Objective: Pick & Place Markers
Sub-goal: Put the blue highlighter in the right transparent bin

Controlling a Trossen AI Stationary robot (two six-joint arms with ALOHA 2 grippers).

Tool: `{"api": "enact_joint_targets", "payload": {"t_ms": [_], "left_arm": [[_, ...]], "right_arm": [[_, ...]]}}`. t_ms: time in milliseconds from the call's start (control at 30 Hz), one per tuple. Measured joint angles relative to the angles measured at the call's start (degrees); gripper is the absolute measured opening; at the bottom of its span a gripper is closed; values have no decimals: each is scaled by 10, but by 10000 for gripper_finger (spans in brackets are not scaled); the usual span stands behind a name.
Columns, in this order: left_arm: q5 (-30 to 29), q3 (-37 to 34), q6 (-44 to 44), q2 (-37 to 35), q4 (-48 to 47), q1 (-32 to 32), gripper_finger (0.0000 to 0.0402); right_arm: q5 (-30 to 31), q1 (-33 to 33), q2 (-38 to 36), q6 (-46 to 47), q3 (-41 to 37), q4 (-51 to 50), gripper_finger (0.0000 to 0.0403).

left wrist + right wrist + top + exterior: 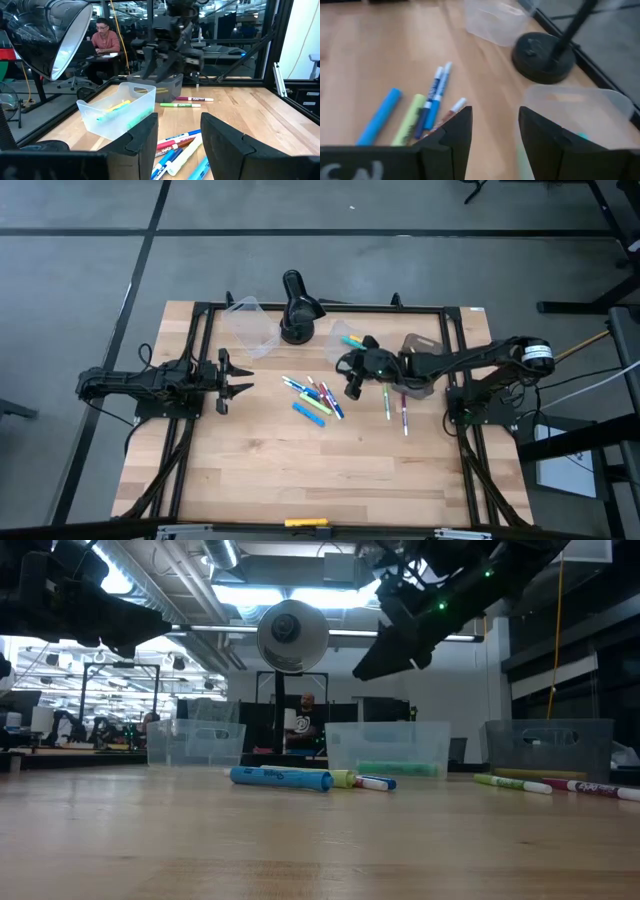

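Wooden desk [300,470] holds the markers [312,398] in the middle. Right gripper [353,380] hovers just right of them, jaws apart and empty. It should drop straight over one marker. Left gripper [238,376] waits left, jaws apart.

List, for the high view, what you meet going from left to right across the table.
Left gripper → pile of markers → right gripper → two separate markers
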Motion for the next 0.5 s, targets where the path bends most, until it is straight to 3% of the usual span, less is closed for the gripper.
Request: {"api": "enact_joint_targets", "payload": {"t_ms": [400,500], "left_arm": [[0,0,0,0,0,0,143],[0,0,0,0,0,0,143]], "right_arm": [[3,65,70,32,9,54,160],[29,83,102,32,32,55,160]]}}
